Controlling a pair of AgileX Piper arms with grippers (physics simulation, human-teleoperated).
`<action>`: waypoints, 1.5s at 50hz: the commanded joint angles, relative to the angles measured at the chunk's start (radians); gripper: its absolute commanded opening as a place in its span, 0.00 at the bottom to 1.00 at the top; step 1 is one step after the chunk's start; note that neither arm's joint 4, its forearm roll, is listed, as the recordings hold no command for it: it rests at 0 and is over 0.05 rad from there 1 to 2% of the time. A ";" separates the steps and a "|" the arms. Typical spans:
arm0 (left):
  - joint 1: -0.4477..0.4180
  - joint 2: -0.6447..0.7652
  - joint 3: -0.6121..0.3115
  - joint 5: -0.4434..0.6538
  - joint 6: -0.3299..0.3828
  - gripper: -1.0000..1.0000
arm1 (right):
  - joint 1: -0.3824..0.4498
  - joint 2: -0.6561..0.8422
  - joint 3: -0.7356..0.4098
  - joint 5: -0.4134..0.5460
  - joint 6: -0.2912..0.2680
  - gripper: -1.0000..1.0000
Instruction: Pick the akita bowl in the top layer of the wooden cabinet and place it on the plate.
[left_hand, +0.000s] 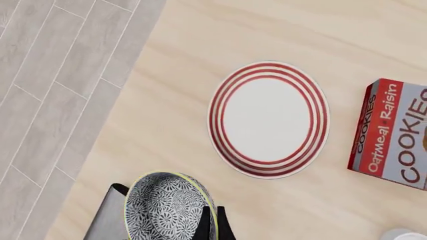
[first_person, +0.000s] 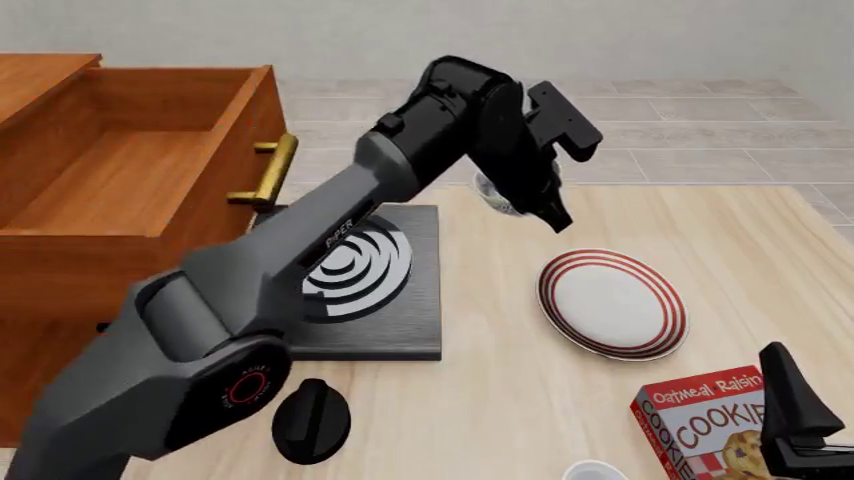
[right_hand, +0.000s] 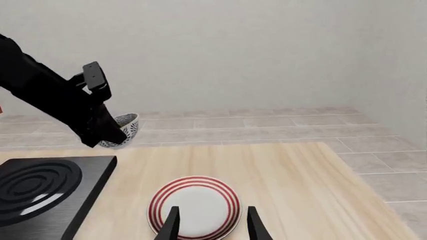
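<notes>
Your table (first_person: 534, 400) is pale wood with a faint grain and a smooth, matt look. The wooden cabinet (first_person: 80, 240) at nine o'clock is reddish-brown timber, satin rather than shiny, and the top layer (first_person: 134, 160) carries a brass-coloured handle (first_person: 274, 172) with a soft metallic sheen. The akita bowl (left_hand: 167, 205) looks like glazed ceramic (speckled black and white, pale rim). The plate (first_person: 614, 305) is smooth and white with red rings, faintly glossy. You see a black slab (first_person: 387, 320) with a dull finish, and the cookie box (first_person: 707, 420) at five o'clock reads as printed card.
</notes>
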 joint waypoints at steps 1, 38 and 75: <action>-0.038 0.086 -0.113 0.037 -0.013 0.00 | 0.000 0.000 0.000 -0.001 0.000 1.00; -0.117 0.262 -0.291 0.065 -0.027 0.00 | -0.009 0.000 0.003 0.001 0.016 1.00; -0.168 0.327 -0.320 0.016 -0.065 0.00 | -0.018 0.000 0.002 0.006 0.034 1.00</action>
